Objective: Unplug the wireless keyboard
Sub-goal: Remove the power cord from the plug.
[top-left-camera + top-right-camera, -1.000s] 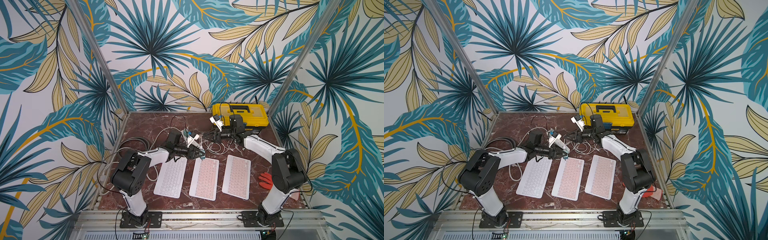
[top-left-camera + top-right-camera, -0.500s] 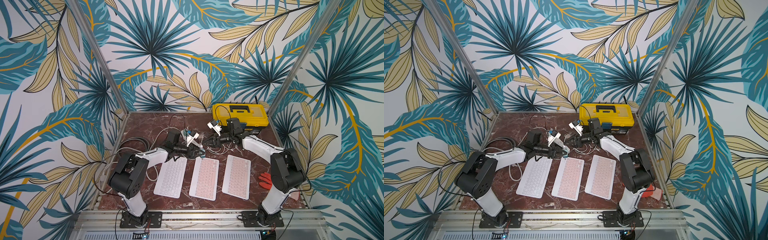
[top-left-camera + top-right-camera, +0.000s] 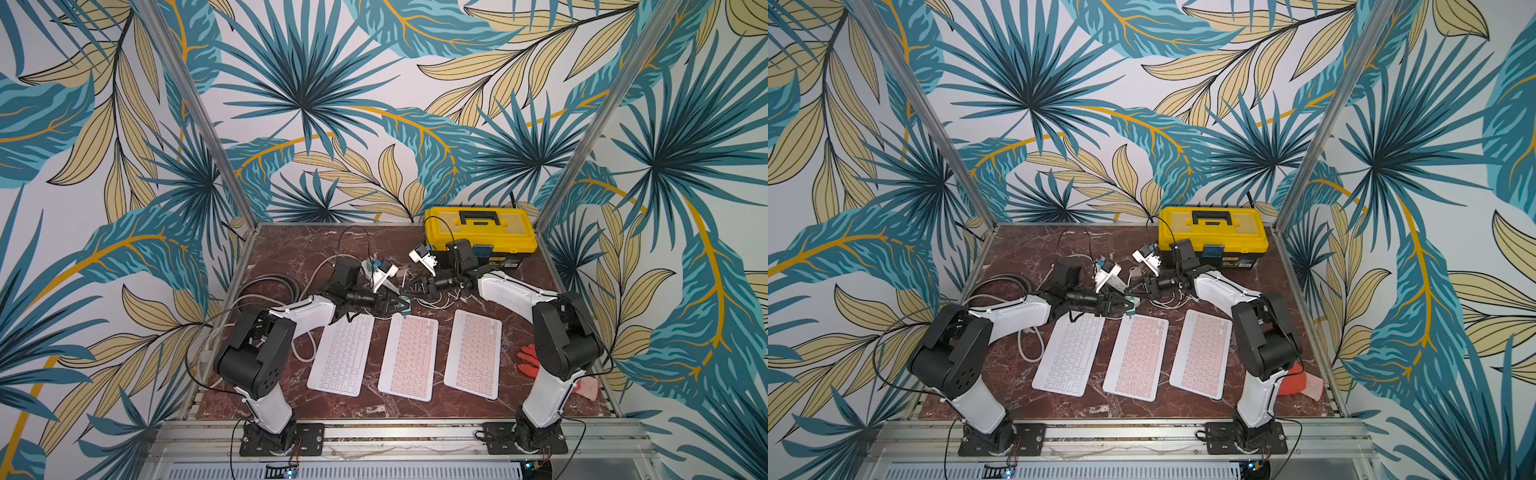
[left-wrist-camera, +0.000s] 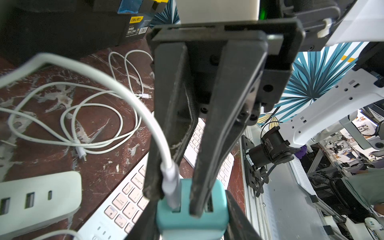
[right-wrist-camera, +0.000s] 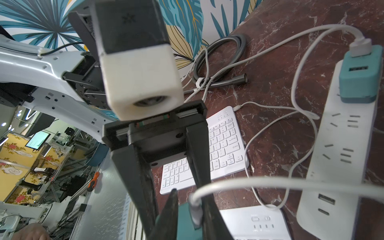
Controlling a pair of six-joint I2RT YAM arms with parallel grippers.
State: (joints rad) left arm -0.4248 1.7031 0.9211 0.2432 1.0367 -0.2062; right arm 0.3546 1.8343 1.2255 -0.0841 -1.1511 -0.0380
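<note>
My left gripper [image 4: 192, 218] is shut on a teal USB charger [image 4: 193, 207], held in the air above the far end of the middle pink keyboard [image 3: 409, 357]. A white USB plug [image 4: 171, 185] sits in one of the charger's ports. My right gripper [image 4: 175, 201] reaches in from the opposite side with its fingers [image 4: 209, 128] shut on that plug. In both top views the grippers meet tip to tip, left gripper [image 3: 395, 306], right gripper [image 3: 1139, 291]. A white keyboard [image 3: 340, 353] and a second pink keyboard [image 3: 473, 353] flank the middle one. The plug's cable [image 4: 104, 83] loops away; its far end is hidden.
A white power strip [image 5: 340, 145] lies behind the keyboards with another teal charger [image 5: 359, 79] plugged in. Loose white cables [image 4: 68, 124] coil on the marble table [image 3: 291, 249]. A yellow toolbox [image 3: 480, 239] stands at the back right. A grey cable coil [image 5: 220, 56] is at the left, an orange glove [image 3: 528, 357] at the right.
My right gripper has swung down and left from near the toolbox to the charger, and its jaws have closed in on the plug. The left gripper has hardly moved.
</note>
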